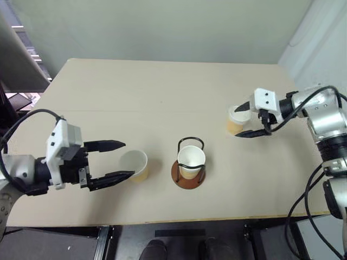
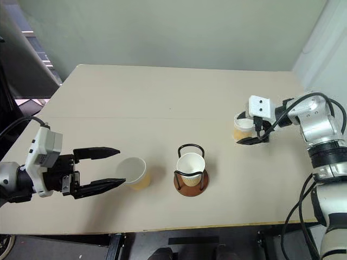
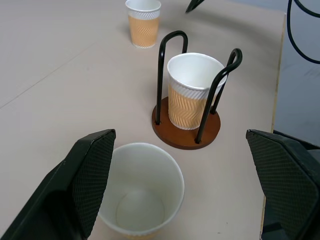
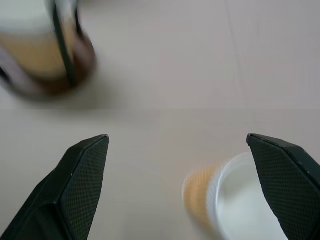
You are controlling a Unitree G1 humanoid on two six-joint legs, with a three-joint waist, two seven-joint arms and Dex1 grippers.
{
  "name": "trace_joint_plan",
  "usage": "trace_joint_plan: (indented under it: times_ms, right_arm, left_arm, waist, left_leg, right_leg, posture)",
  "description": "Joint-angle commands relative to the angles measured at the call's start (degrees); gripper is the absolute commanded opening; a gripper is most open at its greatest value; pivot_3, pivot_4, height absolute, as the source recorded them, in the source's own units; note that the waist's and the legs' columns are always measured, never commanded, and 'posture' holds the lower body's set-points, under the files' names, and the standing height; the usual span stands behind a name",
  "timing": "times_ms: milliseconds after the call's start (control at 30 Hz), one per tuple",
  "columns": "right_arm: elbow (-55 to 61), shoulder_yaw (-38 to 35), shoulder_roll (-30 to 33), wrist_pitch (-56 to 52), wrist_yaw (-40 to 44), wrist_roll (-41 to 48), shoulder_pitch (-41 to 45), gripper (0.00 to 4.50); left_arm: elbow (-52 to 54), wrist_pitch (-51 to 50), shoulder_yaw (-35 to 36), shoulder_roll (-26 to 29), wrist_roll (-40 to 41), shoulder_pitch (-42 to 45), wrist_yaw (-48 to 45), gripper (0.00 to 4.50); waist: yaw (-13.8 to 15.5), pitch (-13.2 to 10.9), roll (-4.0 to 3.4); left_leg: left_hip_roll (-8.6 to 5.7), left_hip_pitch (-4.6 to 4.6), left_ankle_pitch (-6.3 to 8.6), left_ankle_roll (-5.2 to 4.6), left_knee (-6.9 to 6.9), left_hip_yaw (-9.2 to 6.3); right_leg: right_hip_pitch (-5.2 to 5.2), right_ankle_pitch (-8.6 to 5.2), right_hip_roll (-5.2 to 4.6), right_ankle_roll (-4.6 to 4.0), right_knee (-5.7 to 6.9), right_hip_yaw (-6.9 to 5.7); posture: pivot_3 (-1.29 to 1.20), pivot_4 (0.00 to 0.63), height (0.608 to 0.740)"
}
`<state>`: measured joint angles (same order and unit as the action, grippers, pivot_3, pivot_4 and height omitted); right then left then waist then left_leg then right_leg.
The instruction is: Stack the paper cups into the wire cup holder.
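Wide apart stand both my pairs of jaws. From my head, my left gripper [image 1: 116, 160] flanks one paper cup [image 1: 134, 164]; my right gripper [image 1: 245, 120] flanks another [image 1: 236, 120], partly hidden. Between them, the wire cup holder [image 1: 189, 172] holds a third cup [image 1: 191, 161]. Left wrist: no lettering legible anywhere. Right wrist: holder [image 4: 47, 55] blurred, cup [image 4: 235, 197] cut off.

Even soft light, faint shadows; right wrist view blurred, probably motion.

head views overhead, wrist views close
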<state>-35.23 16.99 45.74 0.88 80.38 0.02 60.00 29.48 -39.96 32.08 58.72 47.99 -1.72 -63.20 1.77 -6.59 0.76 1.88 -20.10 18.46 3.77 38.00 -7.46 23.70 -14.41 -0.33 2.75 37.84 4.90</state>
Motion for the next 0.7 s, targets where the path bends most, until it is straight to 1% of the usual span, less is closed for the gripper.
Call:
trace_joint_plan:
  times_ms: [33, 100, 200, 333, 367, 433, 633, 700]
  right_arm:
    - [-7.5, 0.1, -1.2, 5.6, -1.6, -3.7, 4.0, 4.48]
    - [-11.1, 0.3, -2.3, 7.4, -2.2, -5.2, 5.2, 4.48]
    - [-18.5, 1.2, -4.4, 10.5, -6.1, -9.1, 7.7, 4.48]
    - [-24.2, 1.6, -6.2, 13.2, -7.1, -11.3, 9.9, 4.48]
    - [-25.5, 1.7, -6.6, 13.8, -7.5, -12.0, 10.2, 4.31]
    - [-27.4, 2.0, -7.1, 14.8, -8.0, -13.2, 10.6, 3.89]
    - [-29.4, 1.2, -7.8, 16.5, -7.6, -14.5, 11.5, 1.65]
    - [-29.0, 0.9, -7.6, 17.0, -5.8, -14.1, 11.6, 0.96]
  left_arm:
    - [2.0, 0.1, 2.3, 0.5, 1.0, -0.1, 0.6, 4.5]
    - [2.2, 0.1, 2.4, 0.5, 1.1, -0.2, 0.7, 4.5]
    - [2.7, -0.1, 2.9, 0.4, 1.3, -0.6, 1.1, 4.5]
    - [3.7, -0.4, 3.8, 0.3, 1.7, -1.5, 1.7, 4.5]
    - [3.9, -0.5, 4.1, 0.3, 1.8, -1.7, 1.8, 4.5]
    - [4.4, -0.7, 4.6, 0.2, 2.1, -2.2, 2.1, 4.5]
    - [4.9, -0.9, 5.5, 0.4, 2.7, -3.1, 2.7, 4.5]
    - [4.9, -0.9, 5.5, 0.5, 2.8, -3.2, 2.8, 4.5]
  waist:
    - [-0.1, 0.0, -0.02]
    - [-0.1, 0.0, -0.02]
    - [-0.1, 0.0, -0.02]
    - [0.0, 0.0, -0.02]
    - [0.0, 0.0, -0.02]
    - [0.2, 0.0, -0.02]
    - [0.4, 0.0, -0.04]
    - [0.5, 0.0, -0.04]
  left_leg:
    - [0.0, 0.02, 0.0, 0.02, 0.0, 0.03]
    - [0.0, 0.04, -0.01, 0.04, -0.01, 0.03]
    - [0.03, 0.07, -0.01, 0.06, 0.0, 0.02]
    - [0.1, 0.06, 0.0, 0.08, 0.0, 0.01]
    - [0.09, 0.05, 0.0, 0.09, -0.01, 0.01]
    - [0.09, 0.01, 0.01, 0.1, -0.01, 0.0]
    - [0.08, -0.02, 0.02, 0.13, -0.02, 0.02]
    - [0.08, -0.02, 0.02, 0.14, -0.03, 0.01]
  right_leg:
    - [0.02, 0.0, 0.01, 0.0, 0.02, 0.01]
    - [0.04, -0.02, 0.01, -0.04, 0.01, 0.01]
    - [0.05, -0.06, 0.0, -0.1, 0.0, 0.01]
    - [0.06, -0.07, -0.02, -0.12, 0.04, 0.01]
    - [0.06, -0.07, -0.02, -0.12, 0.05, 0.0]
    - [0.06, -0.06, -0.02, -0.12, 0.07, -0.01]
    - [0.06, -0.04, -0.04, -0.14, 0.08, -0.01]
    - [0.06, -0.04, -0.04, -0.15, 0.07, -0.01]
  posture:
    - [0.0, 0.15, 0.74]
    - [0.0, 0.15, 0.74]
    - [0.0, 0.15, 0.74]
    - [0.0, 0.15, 0.74]
    - [0.0, 0.15, 0.74]
    - [0.0, 0.15, 0.74]
    - [0.0, 0.15, 0.74]
    - [0.0, 0.15, 0.74]
